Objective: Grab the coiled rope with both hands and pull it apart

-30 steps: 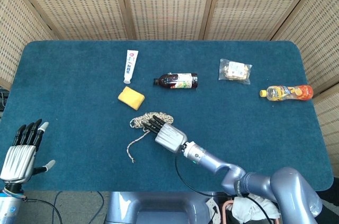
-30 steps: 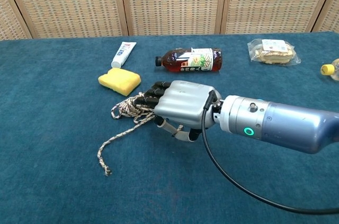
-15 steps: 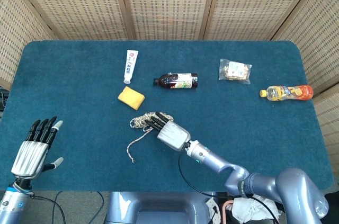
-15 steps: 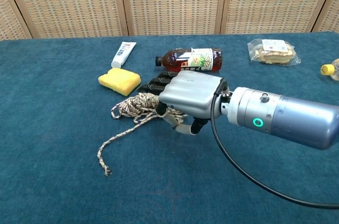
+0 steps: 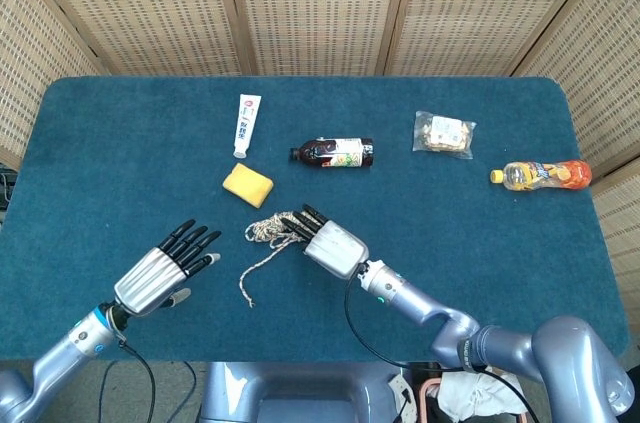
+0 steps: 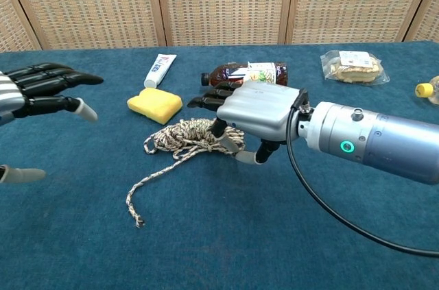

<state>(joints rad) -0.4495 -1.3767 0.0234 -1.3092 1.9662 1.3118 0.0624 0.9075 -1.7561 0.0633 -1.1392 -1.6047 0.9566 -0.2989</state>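
Note:
The coiled rope (image 5: 270, 227) (image 6: 186, 135), speckled beige, lies on the blue table, with a loose tail (image 6: 147, 185) running toward the near edge. My right hand (image 5: 327, 244) (image 6: 255, 109) is over the coil's right side. Its dark fingers are stretched out above the rope and its thumb and index finger pinch the coil's right end. My left hand (image 5: 163, 272) (image 6: 42, 90) is to the left of the rope and well apart from it, fingers spread and empty.
A yellow sponge (image 5: 247, 184) (image 6: 154, 105) sits just behind the coil. Behind the right hand lies a dark bottle (image 5: 333, 152) (image 6: 250, 70). A toothpaste tube (image 5: 246, 124), a snack bag (image 5: 444, 133) and an orange bottle (image 5: 545, 175) lie further off.
My right hand has risen a little. My left hand has swung in from the table's near left corner toward the rope.

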